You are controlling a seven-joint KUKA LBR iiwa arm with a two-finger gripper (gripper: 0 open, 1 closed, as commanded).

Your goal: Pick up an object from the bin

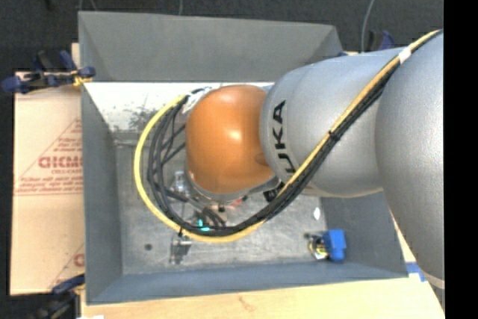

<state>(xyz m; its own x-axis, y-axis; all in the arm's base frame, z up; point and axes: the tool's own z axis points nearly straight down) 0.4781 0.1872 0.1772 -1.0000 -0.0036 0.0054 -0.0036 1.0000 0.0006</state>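
Bin (97, 183): grey metal, and its floor is mostly bare.
Tool (178, 249): low over the bin's floor, near the bin's lower wall and left of the bin's middle. I cannot tell if it is released or clenched.
Task's thing: a small blue object with a yellow piece (334, 243) lies by the bin's lower right corner, well apart from the tool.
Step in hand: I judge it as searching; nothing is grasped yet.
Advice: bring the tool, released, over the blue object, come down straight, and clench on its middle.
Risk: the bin's wall is near, so the object may slide into the corner.
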